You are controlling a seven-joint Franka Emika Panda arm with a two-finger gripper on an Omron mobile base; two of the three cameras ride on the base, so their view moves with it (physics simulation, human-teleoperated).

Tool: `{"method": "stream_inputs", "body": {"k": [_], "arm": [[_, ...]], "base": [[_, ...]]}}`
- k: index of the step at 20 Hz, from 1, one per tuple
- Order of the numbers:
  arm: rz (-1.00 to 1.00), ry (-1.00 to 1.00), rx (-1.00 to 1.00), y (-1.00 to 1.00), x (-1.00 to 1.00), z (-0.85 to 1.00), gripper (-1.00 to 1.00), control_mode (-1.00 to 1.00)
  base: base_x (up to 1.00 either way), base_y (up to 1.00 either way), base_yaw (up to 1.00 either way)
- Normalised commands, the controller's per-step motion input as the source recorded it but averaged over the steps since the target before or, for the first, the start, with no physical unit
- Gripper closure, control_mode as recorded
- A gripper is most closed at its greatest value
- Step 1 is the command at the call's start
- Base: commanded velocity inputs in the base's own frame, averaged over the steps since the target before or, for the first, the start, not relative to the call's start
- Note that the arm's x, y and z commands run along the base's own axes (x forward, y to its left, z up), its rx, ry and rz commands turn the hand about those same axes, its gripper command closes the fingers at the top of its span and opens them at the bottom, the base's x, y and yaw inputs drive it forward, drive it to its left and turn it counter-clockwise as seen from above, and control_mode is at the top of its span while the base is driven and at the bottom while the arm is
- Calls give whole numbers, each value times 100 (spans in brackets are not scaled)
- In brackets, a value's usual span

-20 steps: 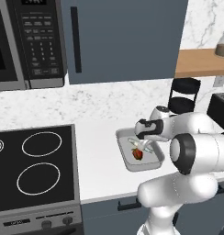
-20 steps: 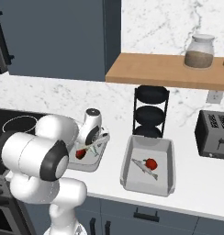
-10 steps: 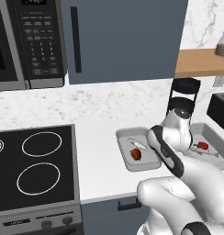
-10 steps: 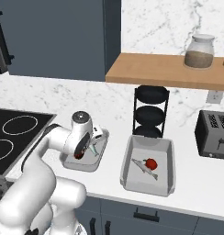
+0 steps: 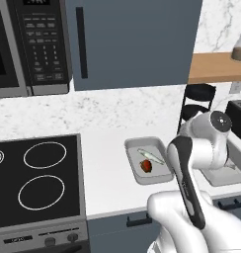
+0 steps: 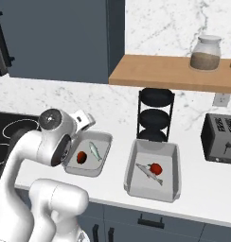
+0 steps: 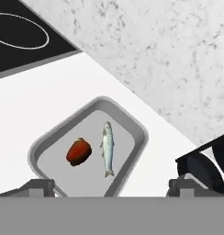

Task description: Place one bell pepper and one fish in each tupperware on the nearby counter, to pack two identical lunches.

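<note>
Both tupperware containers, the left tupperware [image 6: 87, 155] and the right tupperware [image 6: 153, 170], are seen on the white surface [image 6: 202, 198] at mid-frame, each already holding a red bell pepper [image 6: 81, 157] and a fish [image 6: 95, 151]. A careless swing of the arm could knock the left one and spill its lunch. The gripper [image 7: 111, 188], at the hand view's bottom edge, is spread wide and holds nothing.

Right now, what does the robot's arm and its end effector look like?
The arm is glossy white, built of fat rounded segments with dark grey bands and round dark caps at the joints. No cables show. In the hand view, the end effector shows as two small, blocky, dark grey fingertips.
</note>
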Motion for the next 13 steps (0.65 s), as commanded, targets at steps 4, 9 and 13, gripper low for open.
{"method": "stream_inputs", "body": {"k": [4,9,13], "arm": [[0,-33,-16,32,-91,68,-100,-100],[0,-25,-31,59,-100,-52,-100,-100],[0,-27,-43,84,-91,-100,-100,-100]], "base": [[0,0,0],[0,0,0],[0,0,0]]}}
